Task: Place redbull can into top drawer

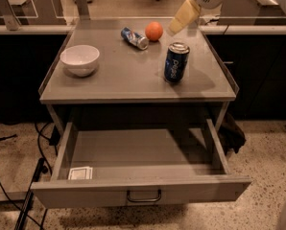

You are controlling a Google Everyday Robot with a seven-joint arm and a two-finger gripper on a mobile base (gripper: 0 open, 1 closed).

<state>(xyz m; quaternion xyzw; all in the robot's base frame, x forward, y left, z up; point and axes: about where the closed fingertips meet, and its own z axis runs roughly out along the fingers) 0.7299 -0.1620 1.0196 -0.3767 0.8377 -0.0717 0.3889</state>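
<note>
The redbull can [135, 38] lies on its side at the back of the table top, just left of an orange [154, 31]. The top drawer [142, 192] is pulled open below the table top, its curved handle on the front panel. My gripper [183, 17], cream-coloured, hangs above the back right part of the table, a little right of the orange and apart from the redbull can. It holds nothing that I can see.
A dark-blue Pepsi can [176, 62] stands upright right of centre on the table top [124, 75]. A white bowl [79, 59] sits at the left. A small white card [80, 173] lies in the drawer's front left corner. Cables run on the floor at the left.
</note>
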